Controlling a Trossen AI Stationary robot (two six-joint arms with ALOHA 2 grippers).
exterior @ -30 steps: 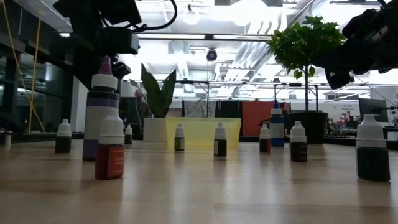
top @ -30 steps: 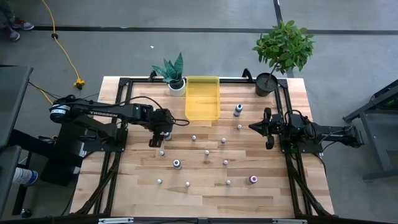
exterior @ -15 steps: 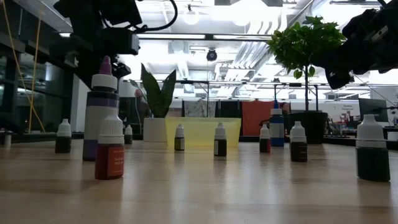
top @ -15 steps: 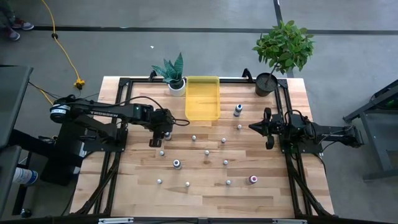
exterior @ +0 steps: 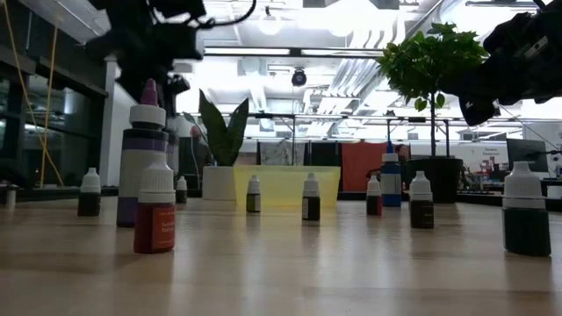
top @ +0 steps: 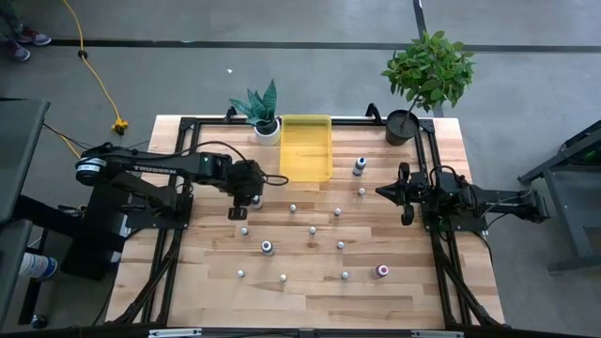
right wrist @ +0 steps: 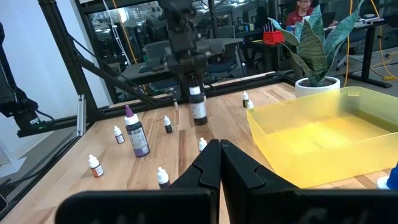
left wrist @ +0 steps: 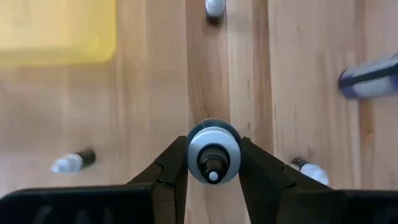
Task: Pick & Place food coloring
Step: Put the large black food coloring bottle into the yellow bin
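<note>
Gripping a white-capped food coloring bottle [left wrist: 213, 154] between its fingers, the left gripper [top: 242, 199] hung above the table [top: 207, 282] just left of the yellow tray [top: 306, 148]. Other small bottles [top: 313, 231] stood scattered across the middle boards, well apart, leaving bare wood along the near edge. The right gripper [top: 406, 192] waited at the right side, fingers pressed together, empty.

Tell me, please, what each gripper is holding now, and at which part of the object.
The left gripper holds one food coloring bottle, its fingers pressing both sides just under the cap. The right gripper is shut and holds nothing.
</note>
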